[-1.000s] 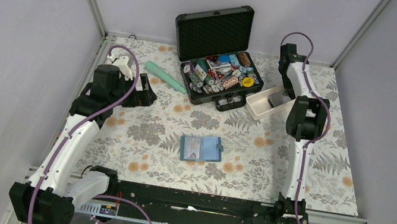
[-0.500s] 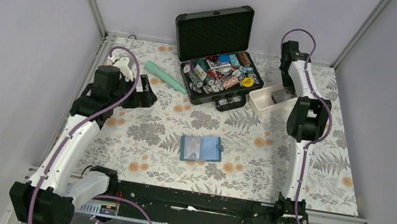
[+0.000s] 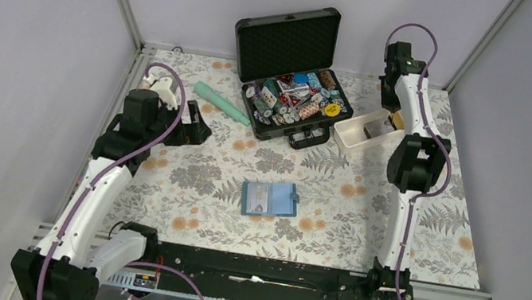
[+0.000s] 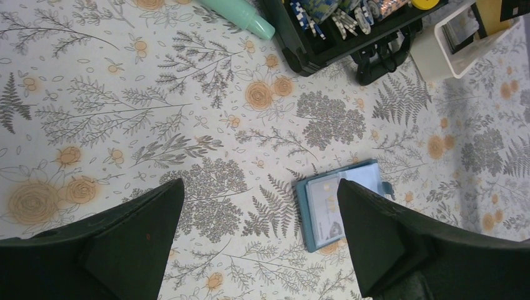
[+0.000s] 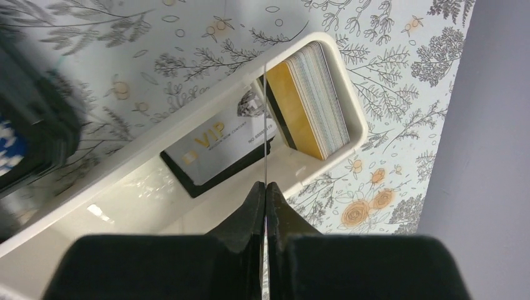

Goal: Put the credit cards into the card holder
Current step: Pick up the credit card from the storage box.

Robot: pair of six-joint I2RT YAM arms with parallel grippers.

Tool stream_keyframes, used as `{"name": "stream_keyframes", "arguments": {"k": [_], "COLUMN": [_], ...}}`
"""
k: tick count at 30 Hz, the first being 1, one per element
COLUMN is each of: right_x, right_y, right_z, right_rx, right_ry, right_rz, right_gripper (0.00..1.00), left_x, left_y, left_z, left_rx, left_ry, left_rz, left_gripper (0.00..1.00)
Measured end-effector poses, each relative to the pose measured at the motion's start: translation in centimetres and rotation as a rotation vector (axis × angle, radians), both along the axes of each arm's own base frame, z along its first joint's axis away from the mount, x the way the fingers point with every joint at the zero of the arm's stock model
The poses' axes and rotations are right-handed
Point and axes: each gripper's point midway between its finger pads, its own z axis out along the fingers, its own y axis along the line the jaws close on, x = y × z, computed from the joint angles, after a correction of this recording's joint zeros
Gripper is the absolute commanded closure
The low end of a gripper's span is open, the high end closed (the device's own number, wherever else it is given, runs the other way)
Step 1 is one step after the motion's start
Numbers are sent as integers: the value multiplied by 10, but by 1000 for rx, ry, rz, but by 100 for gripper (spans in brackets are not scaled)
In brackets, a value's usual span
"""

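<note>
My right gripper [image 5: 265, 187] is shut on one thin credit card [image 5: 265, 125], seen edge-on, upright and held above the white tray [image 5: 144, 200]. In the tray a stack of credit cards [image 5: 315, 100] stands on edge, its orange-gold face with a dark stripe outward. A silver-grey VIP card [image 5: 219, 144] lies flat on a black one. The teal card holder [image 3: 269, 198] lies open mid-table, pale slotted inside up; it also shows as the card holder [image 4: 331, 206] in the left wrist view. My left gripper [image 4: 259, 184] is open and empty at the far left.
An open black case [image 3: 292, 90] full of poker chips stands at the back, left of the white tray [image 3: 367, 130]. A mint-green cylinder [image 3: 222, 103] lies left of the case. Grey walls close in on both sides, near the right arm.
My right gripper has closed on a card at the tray and its wrist has risen toward the back. The left arm has not moved.
</note>
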Motion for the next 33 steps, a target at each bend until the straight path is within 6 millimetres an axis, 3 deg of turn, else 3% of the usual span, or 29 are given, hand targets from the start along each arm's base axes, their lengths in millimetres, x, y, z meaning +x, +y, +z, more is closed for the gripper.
{"name": "stream_keyframes", "arguments": {"k": [5, 8, 12, 16, 21, 27, 33], "right_x": [-6, -23, -58, -110, -163, -218, -268], "right_y": [16, 31, 64, 120, 184, 255, 302], "right_z": [42, 74, 115, 143, 148, 144, 165], "right_rx": [106, 194, 361, 630, 959, 1307, 1564], "right_ry": [-92, -159, -277, -404, -447, -367, -259], "right_rz": [-8, -4, 35, 143, 282, 439, 613], "right_gripper": [100, 100, 100, 100, 100, 100, 100], "left_x": [-5, -11, -22, -31, -44, -67, -80], "left_y": [-9, -18, -33, -53, -86, -131, -161], "left_z": [0, -4, -7, 4, 34, 67, 75], "left_rx": [-57, -122, -249, -387, -526, -678, -735], "left_ry": [-14, -20, -38, -81, -156, -207, -189], "left_rz": [-24, -41, -64, -105, -223, -403, -505], "left_gripper": [1, 1, 1, 1, 1, 1, 1]}}
